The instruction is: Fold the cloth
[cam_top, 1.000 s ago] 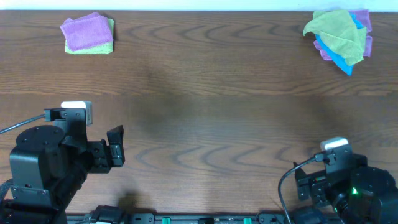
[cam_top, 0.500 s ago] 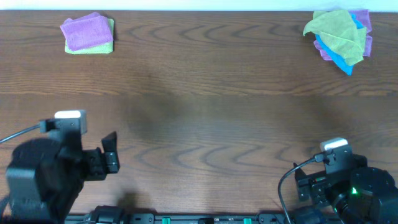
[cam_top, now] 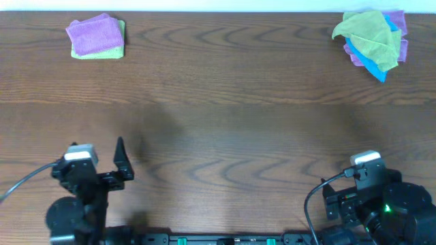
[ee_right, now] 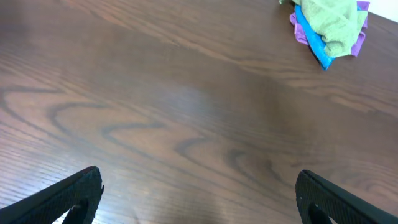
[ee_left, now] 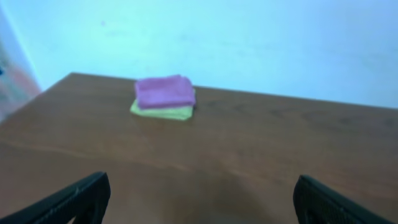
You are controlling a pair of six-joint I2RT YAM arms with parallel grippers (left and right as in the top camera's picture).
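Both grippers empty, lilac cloth folded at the table's far-left corner.
I've got the left gripper (ee_left: 202, 193) and right gripper (ee_right: 199, 186) spread wide, holding nothing. The lilac cloth (cam_top: 94, 33) sits folded atop a green cloth (cam_top: 102, 54). My worry is that more lilac peeks from the heap (cam_top: 371, 37) far right, and a grab there drags its neighbours. Only overhead shows both piles. The left wrist shows the stack side-on.

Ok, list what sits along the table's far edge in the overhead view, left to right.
First the folded lilac cloth atop a yellow-green cloth → loose heap of green, blue and purple cloths.
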